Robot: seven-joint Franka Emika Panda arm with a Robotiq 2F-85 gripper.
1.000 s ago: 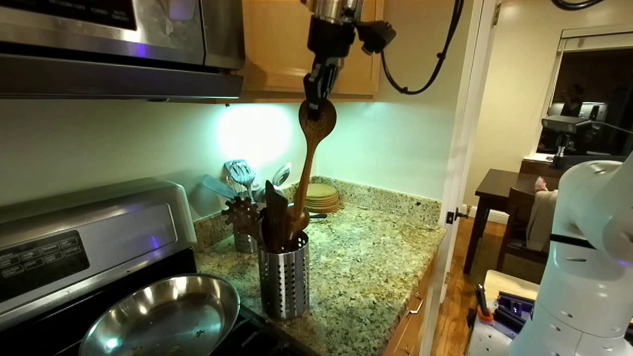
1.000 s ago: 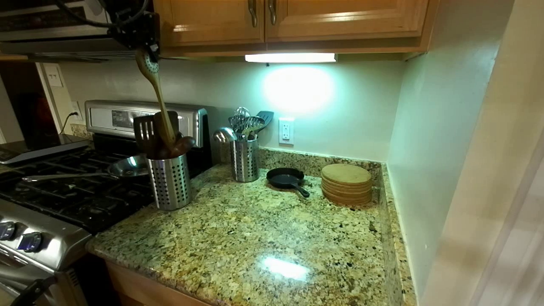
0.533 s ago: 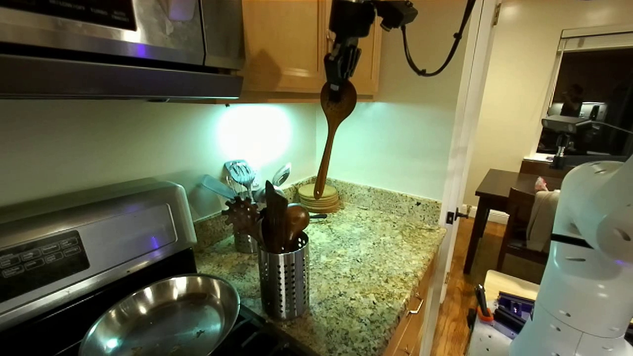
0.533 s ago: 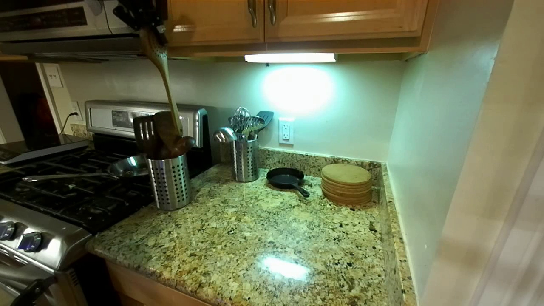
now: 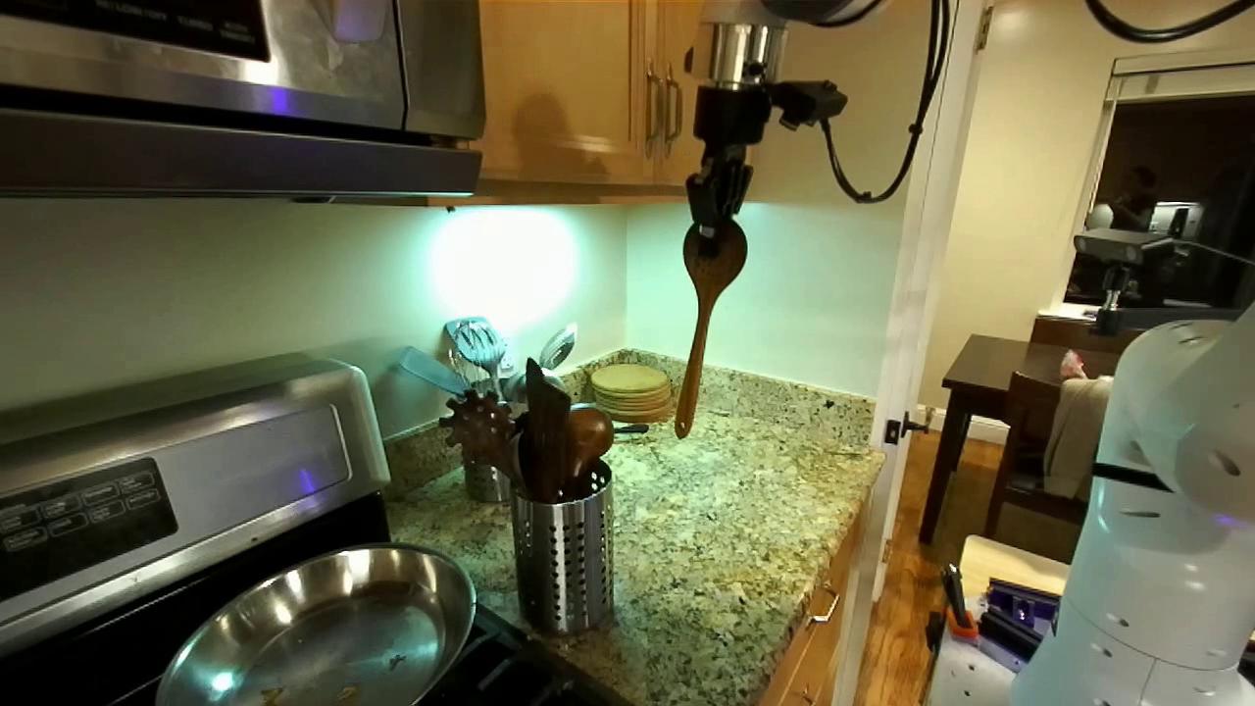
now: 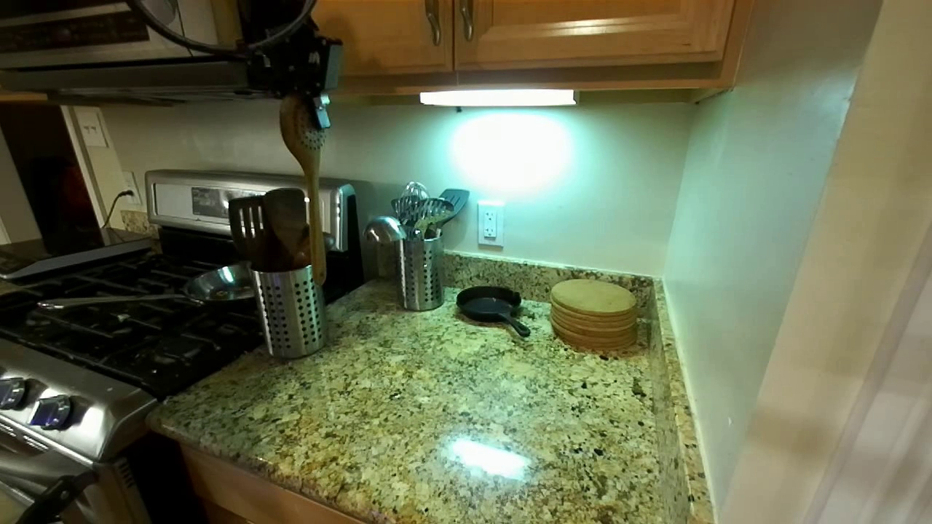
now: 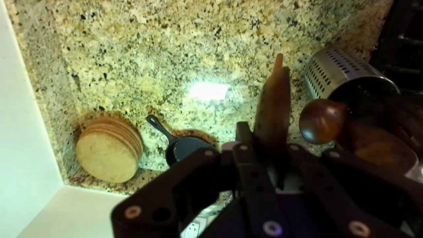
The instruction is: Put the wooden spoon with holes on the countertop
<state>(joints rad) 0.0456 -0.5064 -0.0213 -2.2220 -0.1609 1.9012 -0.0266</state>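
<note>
That black claw [image 5: 710, 229] is pinching the wooden spoon with holes [image 5: 705, 299] by its round end, pressing tight from both sides with just the wood in between. The spoon is hanging in the air over the countertop [image 6: 437, 400], its long handle pointing down and leaning a bit. From where I'm standing, it isn't touching the countertop, and it's hanging near the metal cup [image 6: 289, 313] holding other wooden tools [image 5: 547, 431].

I'm guessing the job now is bringing the spoon down, and the claw should be going sideways first, away from that cup, so the handle isn't knocking it. Then it should be sinking slowly, well apart from the little black pan [image 6: 486, 309] and the pile of round flat things [image 6: 593, 320]. The handle's tip will be landing first, so the claw should be tipping over while it's going down, laying the spoon flat. If it's just pushing straight down, the spoon may be twisting loose. Letting go should be waiting until the wood is resting on the countertop, or it may be clattering.
</note>
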